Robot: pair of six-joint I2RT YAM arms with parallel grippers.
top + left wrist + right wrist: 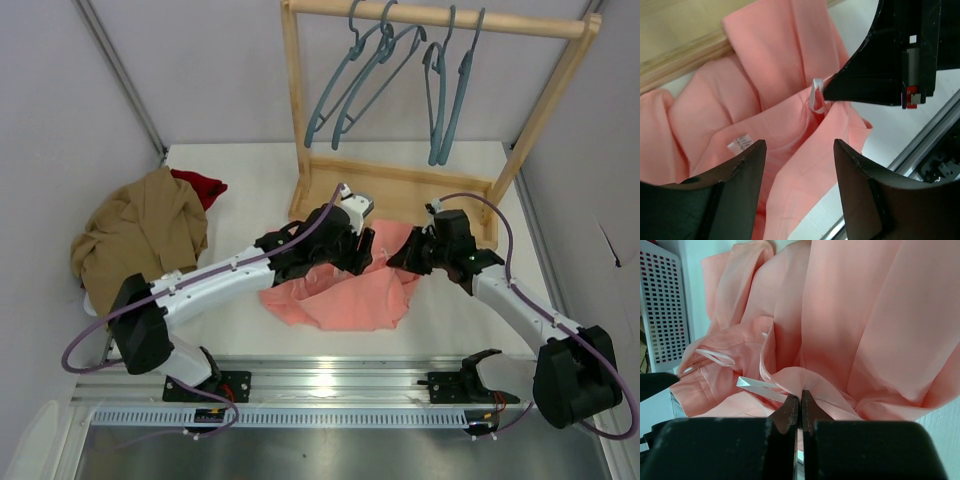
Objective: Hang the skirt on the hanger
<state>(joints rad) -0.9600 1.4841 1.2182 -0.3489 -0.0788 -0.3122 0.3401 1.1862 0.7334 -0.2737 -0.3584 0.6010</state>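
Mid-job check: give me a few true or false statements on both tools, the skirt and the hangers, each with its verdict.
1. The right tool is shut on an edge of the skirt. True.
2. The left one also grips the cloth. False: the left tool is open, fingers apart above the skirt.
3. A hanger lies on the table. False: all four hangers hang on the wooden rack.
4. The tan garment lies to the left, apart from the skirt. True.

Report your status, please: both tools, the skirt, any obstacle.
Left tool open, above the skirt. Right tool shut on the skirt edge. Skirt lies crumpled on table; four hangers hang on the rack, none taken. Tan garment apart, at left.
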